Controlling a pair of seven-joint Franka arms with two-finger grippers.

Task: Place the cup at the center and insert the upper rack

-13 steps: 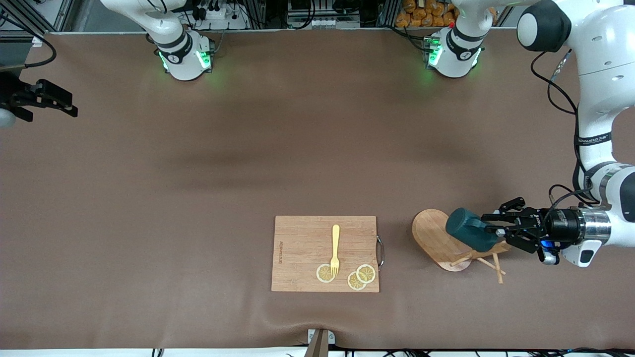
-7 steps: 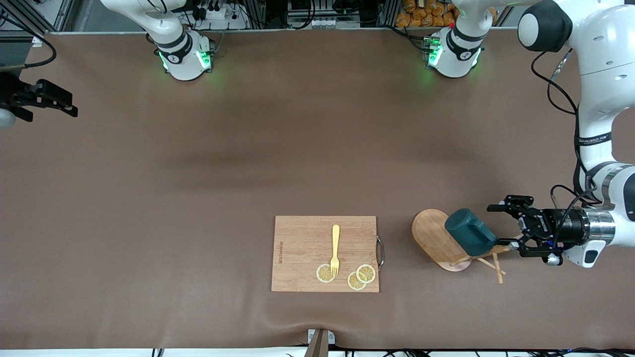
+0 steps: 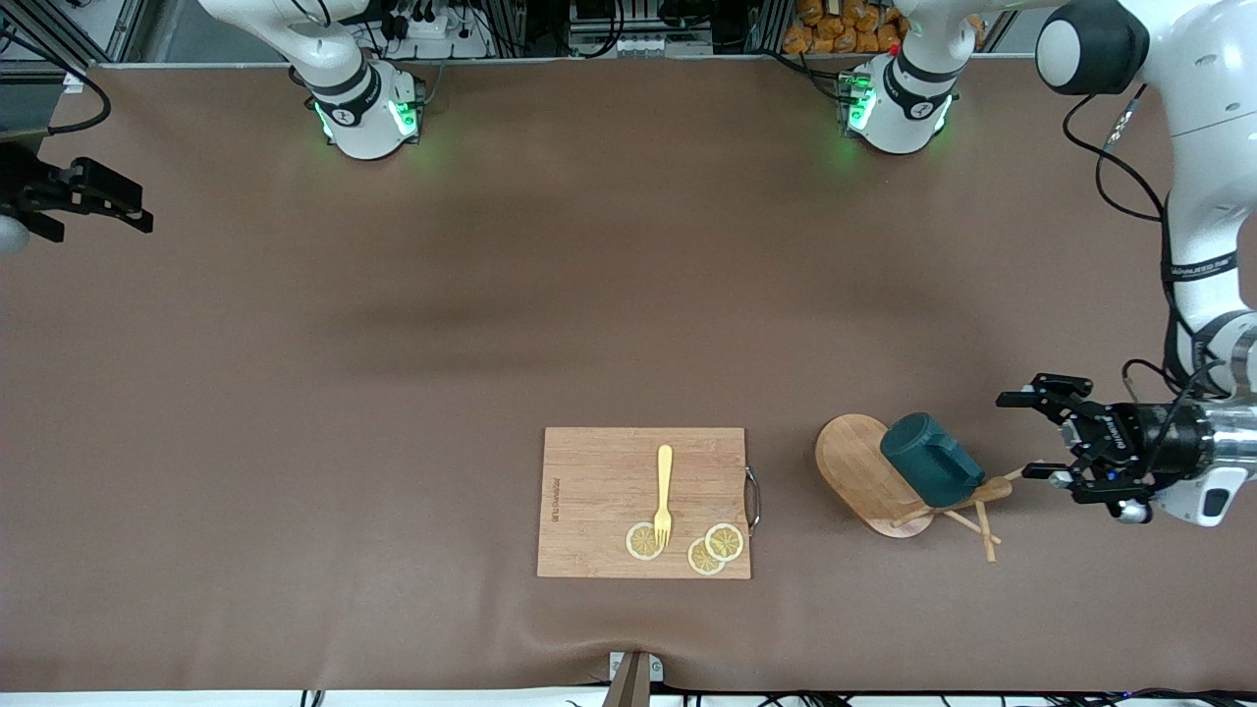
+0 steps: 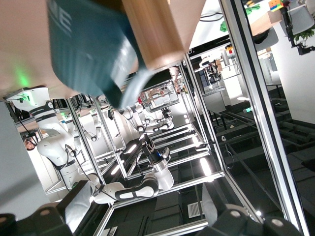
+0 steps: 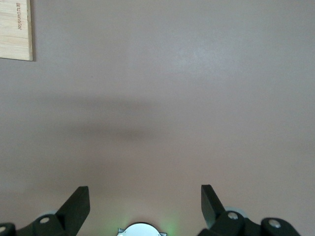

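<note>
The right claw (image 3: 83, 201) is being kept spread, waiting above the table (image 3: 393, 344) at the right arm's end. A cutting board (image 3: 599, 481) is lying at mid-table, carrying a yellow fork (image 3: 664, 496) and lemon slices (image 3: 714, 550). Toward the left arm's end, the upper rack (image 3: 869, 473) is standing upright, the cup (image 3: 928, 460) hanging on one of its pegs. The left claw (image 3: 1036, 437) is being held spread just beside the post's tip, gripping nothing.

We see wide bare table cover (image 3: 550, 295) between both bases. Toward the left arm's end, the cup (image 3: 928, 460) and upper rack (image 3: 869, 471) crowd together just beside the spread-fingered left gripper (image 3: 1026, 437); the cutting board (image 3: 599, 491) sits near them.
</note>
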